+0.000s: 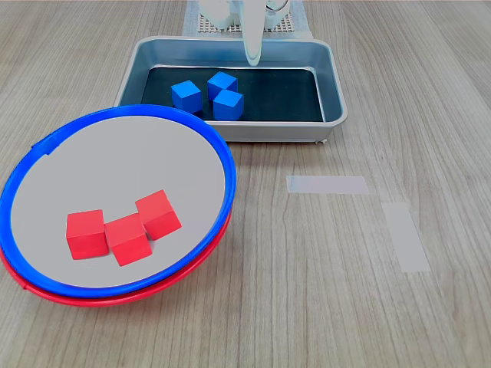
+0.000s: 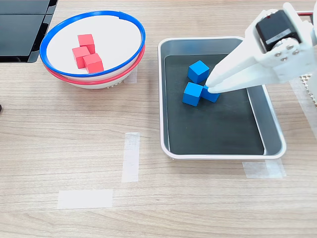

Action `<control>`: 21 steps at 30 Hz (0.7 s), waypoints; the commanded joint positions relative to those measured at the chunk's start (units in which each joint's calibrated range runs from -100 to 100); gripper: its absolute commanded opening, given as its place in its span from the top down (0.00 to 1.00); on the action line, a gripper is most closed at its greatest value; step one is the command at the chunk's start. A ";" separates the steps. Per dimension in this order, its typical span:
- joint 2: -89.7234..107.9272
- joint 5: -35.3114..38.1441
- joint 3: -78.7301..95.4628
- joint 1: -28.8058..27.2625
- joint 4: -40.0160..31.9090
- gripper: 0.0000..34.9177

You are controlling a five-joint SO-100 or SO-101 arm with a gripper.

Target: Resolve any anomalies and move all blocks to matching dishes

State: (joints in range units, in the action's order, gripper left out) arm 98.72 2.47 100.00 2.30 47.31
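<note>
The gripper (image 2: 214,85) hangs low over the tray (image 2: 270,130), fingers nearly together w/ nothing visibly between them; whether it's fully closed can't be told. Three blue blocks (image 2: 198,71) sit in the tray below its tip and off to one side, one partly hidden from view by it, so a pick takes a sideways move as well as a drop. Three red blocks (image 2: 85,52) lie well off from the gripper, in the blue dish (image 2: 130,22), which is stacked on the red dish (image 2: 99,82). Likely anomaly: dishes nested, reds in the blue one.
</note>
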 commanded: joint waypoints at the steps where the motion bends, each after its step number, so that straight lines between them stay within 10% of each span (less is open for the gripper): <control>1: 0.26 -0.83 0.00 -1.31 0.11 0.99; 14: -41.28 4.59 -26.22 -8.94 -15.57 0.89; 21: -71.22 5.52 -51.71 -13.92 -12.85 0.69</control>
State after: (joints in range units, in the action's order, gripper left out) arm 38.70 7.40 59.71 -9.65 33.93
